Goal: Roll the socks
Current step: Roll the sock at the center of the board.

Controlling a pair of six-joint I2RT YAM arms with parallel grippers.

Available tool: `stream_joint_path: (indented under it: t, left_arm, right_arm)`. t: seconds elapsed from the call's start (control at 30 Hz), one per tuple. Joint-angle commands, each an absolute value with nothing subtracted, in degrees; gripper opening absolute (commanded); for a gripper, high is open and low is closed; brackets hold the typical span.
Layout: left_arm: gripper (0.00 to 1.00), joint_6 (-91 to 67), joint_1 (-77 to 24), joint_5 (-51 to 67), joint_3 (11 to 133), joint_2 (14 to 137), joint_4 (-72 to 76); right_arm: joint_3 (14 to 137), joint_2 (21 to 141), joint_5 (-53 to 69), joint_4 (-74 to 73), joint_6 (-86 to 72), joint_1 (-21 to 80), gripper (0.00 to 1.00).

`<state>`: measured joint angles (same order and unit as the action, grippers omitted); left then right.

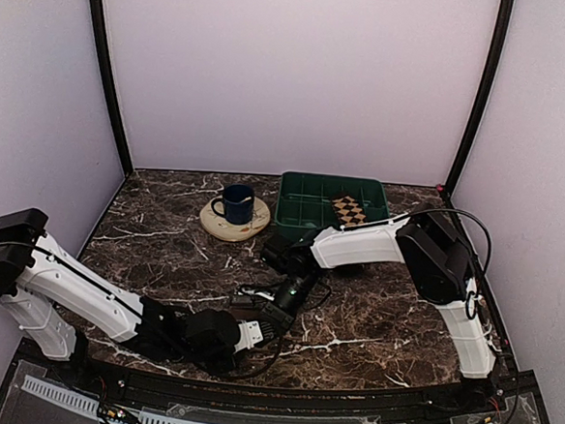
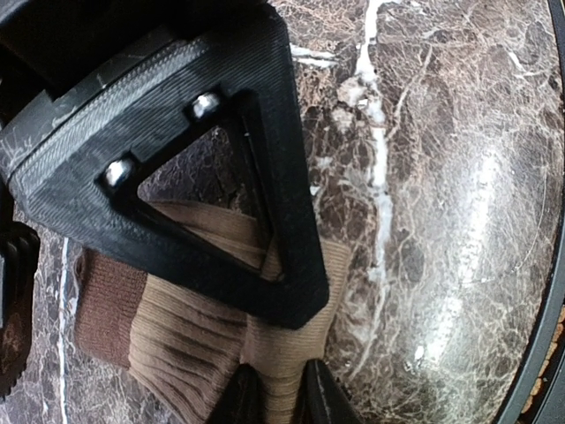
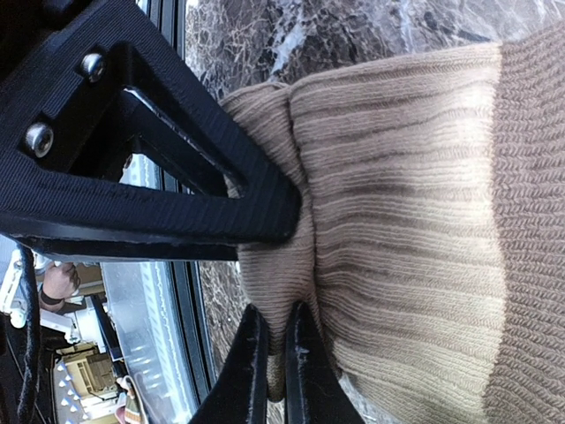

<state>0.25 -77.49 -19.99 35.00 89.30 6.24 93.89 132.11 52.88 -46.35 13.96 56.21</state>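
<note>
The tan sock [image 3: 406, 221] lies on the marble table [image 1: 382, 316] at the lower centre of the top view, where the two arms meet. There it is almost wholly hidden under them. In the right wrist view its ribbed fabric fills the right half of the frame, bunched into a thick fold toward the centre. In the left wrist view the same sock sits in the lower left of the frame, creased, with a darker brown strip along its left edge.

The right claw [image 3: 281, 269] is closed on the sock. Its two fingers come up from the bottom edge of its frame, and fabric is squeezed between them. The left claw [image 2: 284, 349] is still part open around the sock, with a pleat of ribbed cloth between its two fingers at the bottom centre of its frame. In the top view both claws sit low over the table, just beside each other.

The argyle sock [image 1: 349, 210] lies well apart, inside the green bin [image 1: 302, 209] at the upper centre of the top view, toward the bin's right side. To the left of the bin a blue mug [image 1: 236, 203] stands on a pale round disc [image 1: 233, 226].
</note>
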Motion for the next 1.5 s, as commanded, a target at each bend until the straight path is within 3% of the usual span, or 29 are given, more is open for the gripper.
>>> stream_joint_path:
  t: [0.0,0.07,0.17,0.2,0.5,0.8,1.47]
  left_arm:
    - [0.21,1.08,-77.78,-19.74,36.16,90.64,4.19]
    - [0.19,1.06,-77.77,-19.58,36.34,91.23,3.96]
    - [0.01,0.99,-77.7,-19.02,36.38,92.08,4.13]
    - [0.0,0.93,-77.63,-18.87,36.45,92.31,4.13]
    - [0.0,0.59,-76.24,-15.41,37.3,91.94,1.89]
    - [0.0,-1.14,-72.56,-4.24,41.49,93.01,-4.63]
    - [0.0,-0.88,-66.13,9.4,48.46,94.6,-14.68]
  right_arm:
    - [94.08,134.41,50.62,-48.21,14.73,55.99,0.02]
    - [94.04,134.39,50.55,-48.25,14.77,55.99,0.02]
    - [93.98,134.39,50.5,-48.25,14.85,55.94,0.02]
    - [93.92,134.36,50.46,-48.25,14.81,55.9,0.02]
    - [92.46,133.24,49.75,-46.13,13.21,55.13,0.13]
    - [85.49,129.55,54.19,-37.98,9.78,52.94,0.24]
    - [67.93,118.31,56.56,-10.22,-7.74,46.35,0.28]
